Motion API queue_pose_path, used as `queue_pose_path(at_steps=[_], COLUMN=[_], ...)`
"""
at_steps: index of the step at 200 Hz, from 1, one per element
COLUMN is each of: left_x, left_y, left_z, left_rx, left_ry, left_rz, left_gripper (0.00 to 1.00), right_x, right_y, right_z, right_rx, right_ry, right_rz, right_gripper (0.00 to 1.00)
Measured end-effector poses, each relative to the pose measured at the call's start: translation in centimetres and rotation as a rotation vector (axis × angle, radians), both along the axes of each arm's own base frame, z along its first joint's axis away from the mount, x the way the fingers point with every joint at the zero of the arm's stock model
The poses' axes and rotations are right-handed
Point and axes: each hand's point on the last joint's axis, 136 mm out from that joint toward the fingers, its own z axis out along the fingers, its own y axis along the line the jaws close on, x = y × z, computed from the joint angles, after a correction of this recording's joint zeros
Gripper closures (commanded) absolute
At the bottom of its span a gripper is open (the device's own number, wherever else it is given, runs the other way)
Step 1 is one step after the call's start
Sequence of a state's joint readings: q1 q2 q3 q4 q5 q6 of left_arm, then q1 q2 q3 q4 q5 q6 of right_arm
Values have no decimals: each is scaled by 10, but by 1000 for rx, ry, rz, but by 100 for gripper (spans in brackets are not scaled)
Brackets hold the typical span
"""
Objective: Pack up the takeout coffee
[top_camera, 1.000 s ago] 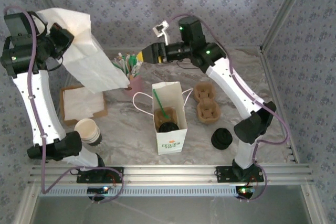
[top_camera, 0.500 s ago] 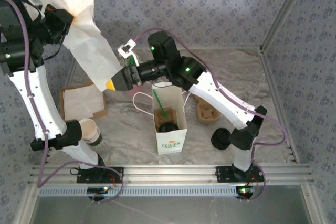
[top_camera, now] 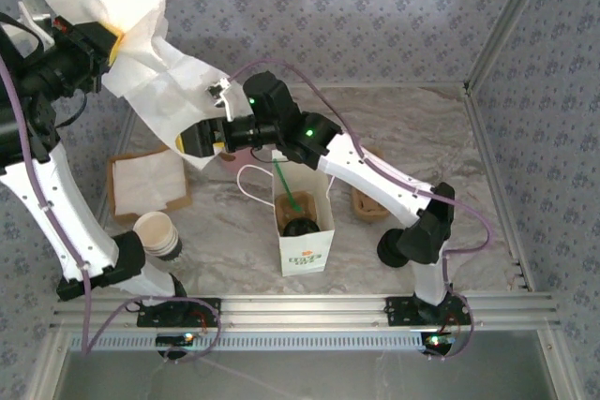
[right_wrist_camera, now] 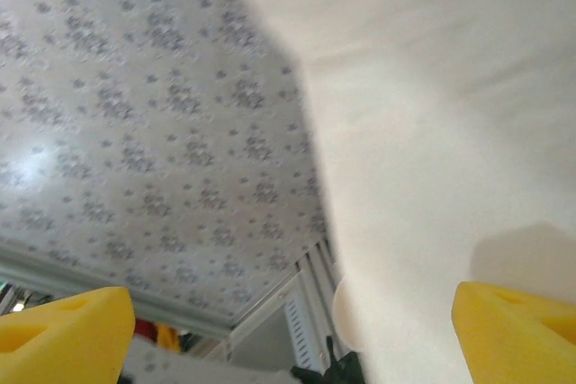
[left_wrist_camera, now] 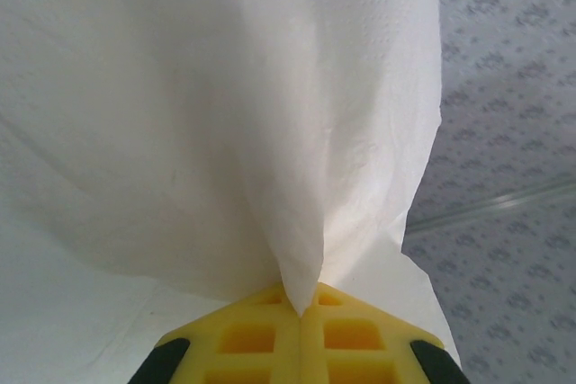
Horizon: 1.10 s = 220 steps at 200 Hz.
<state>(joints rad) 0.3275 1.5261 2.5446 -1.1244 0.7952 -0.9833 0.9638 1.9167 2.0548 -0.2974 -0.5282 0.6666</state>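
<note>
Overhead, left fingers [left_wrist_camera: 252, 339] pinch a white napkin [top_camera: 159, 91]; right fingers [right_wrist_camera: 63, 330] gape wide at its lower edge. The takeout coffee [top_camera: 301, 227] sits in the bag [top_camera: 307, 255] mid-desk; a tug could tear the napkin.

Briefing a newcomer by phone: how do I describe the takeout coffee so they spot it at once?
Find the white bag standing open at mid-table. The takeout coffee sits inside it, beside a green stick. Unlike the lidless cup stack to the left and the loose black lids to the right, it alone is bagged, black lid up.
</note>
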Motion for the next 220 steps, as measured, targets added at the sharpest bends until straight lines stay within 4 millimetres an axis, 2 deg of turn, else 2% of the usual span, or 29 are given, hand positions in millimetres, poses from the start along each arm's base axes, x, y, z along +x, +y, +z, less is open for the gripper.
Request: queue_pose_path(at_steps=[23, 56, 101, 137, 160, 195, 220], left_x=[-16, -28, -31, -27, -28, -24, -15], left_y=[-14, -27, -34, -35, -43, -52, -55], left_z=[8, 11, -6, -16, -31, -72, -93], left_rx=[-44, -103, -209, -245, -271, -337, -369], left_ry=[-17, -21, 26, 50, 71, 139, 180], left_rz=[-64, -136, -186, -195, -215, -223, -216], left_gripper=[100, 100, 100, 100, 100, 100, 100], right_x=[12, 18, 14, 7, 4, 3, 4], right_y=[1, 4, -2, -9, -13, -15, -17], right_z=[-2, 12, 16, 41, 56, 69, 78], right_rx=[16, 89, 160, 233, 276, 305, 327], right_ry=[-23, -81, -153, -227, -256, -275, -283], right_rz=[-41, -64, -63, -59, -60, -61, -67], right_gripper=[5, 5, 6, 6, 6, 7, 14])
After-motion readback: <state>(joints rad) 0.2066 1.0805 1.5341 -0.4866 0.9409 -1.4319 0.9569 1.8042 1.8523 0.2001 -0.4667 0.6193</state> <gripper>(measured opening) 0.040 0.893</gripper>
